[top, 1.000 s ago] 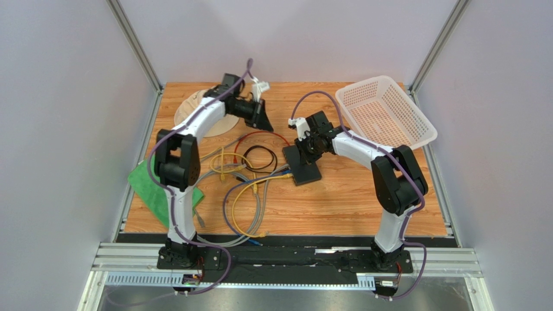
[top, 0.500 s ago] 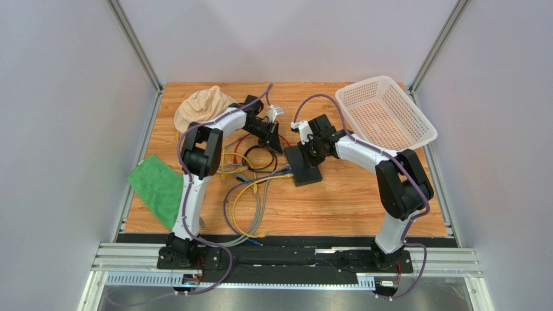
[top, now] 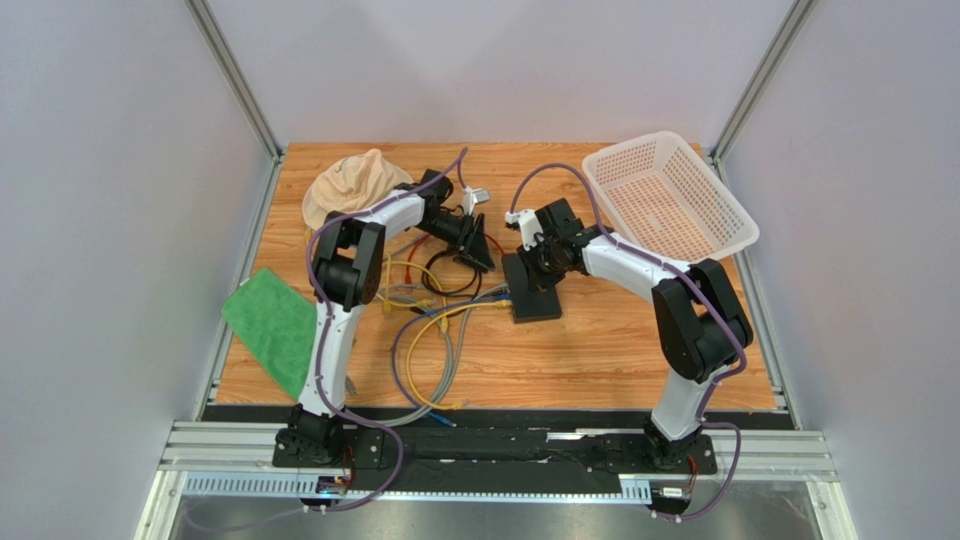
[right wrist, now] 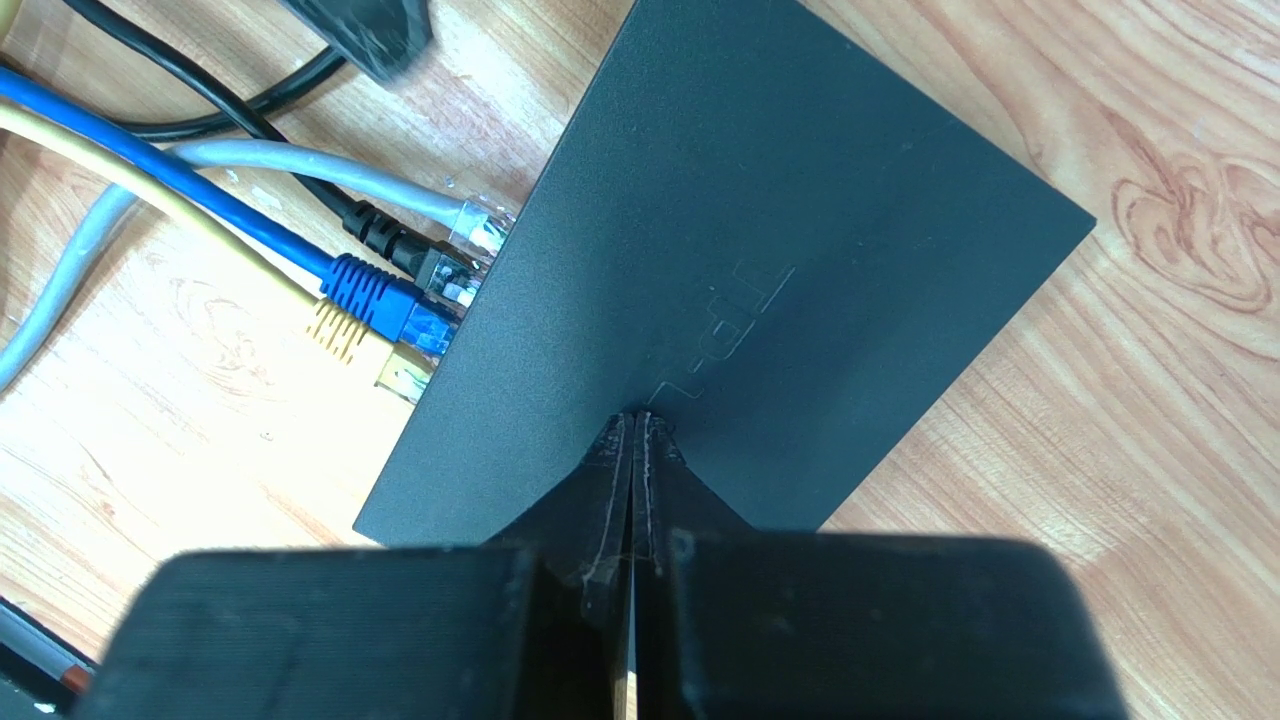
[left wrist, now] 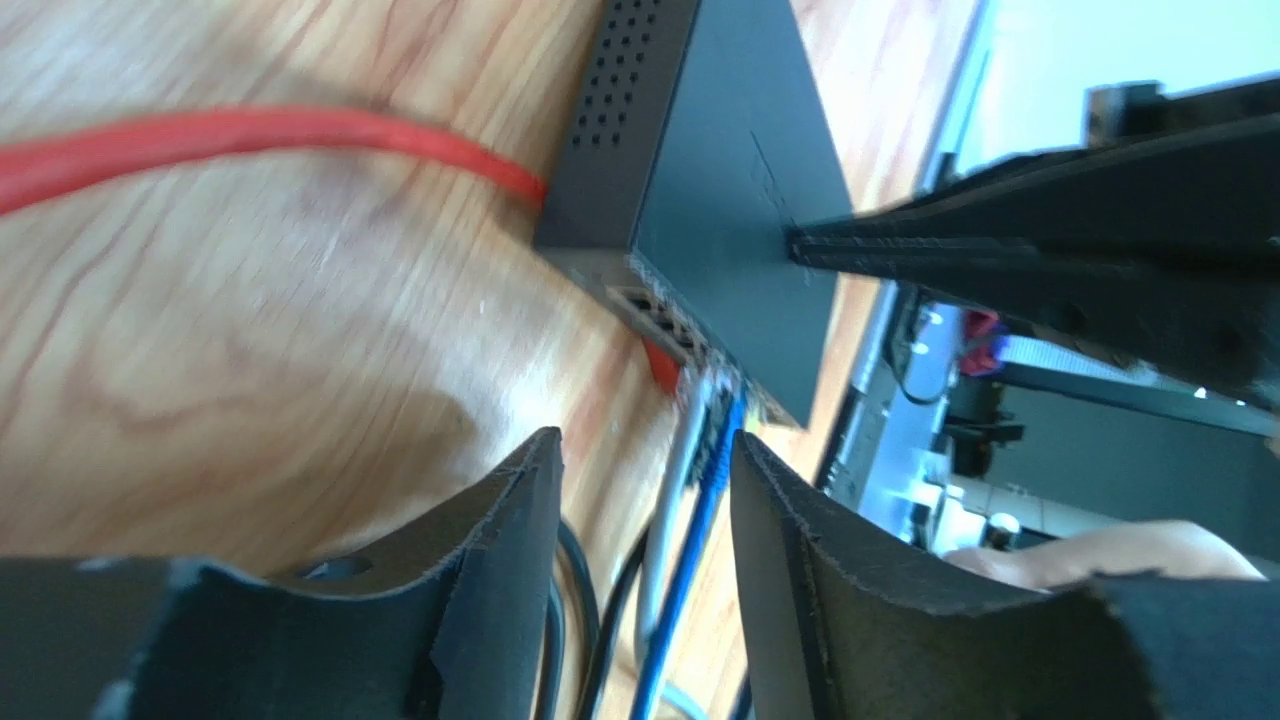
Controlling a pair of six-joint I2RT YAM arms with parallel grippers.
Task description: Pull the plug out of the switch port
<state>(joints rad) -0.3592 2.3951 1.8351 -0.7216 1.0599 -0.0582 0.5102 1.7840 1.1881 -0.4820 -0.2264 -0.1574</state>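
We are at the approach step. Our right tool (right wrist: 637, 432), fingers together, rests its tips on top of the flat matte black rectangular switch (right wrist: 781, 225), which lies mid-way across the wooden counter (top: 609, 349). Our left tool (left wrist: 643, 450), fingers apart, faces the port side, where a blue plastic plug (right wrist: 373, 293) and a clear plug on a grey cable (right wrist: 473, 225) sit. Next, we judge, it must close on one plug and draw straight outward.
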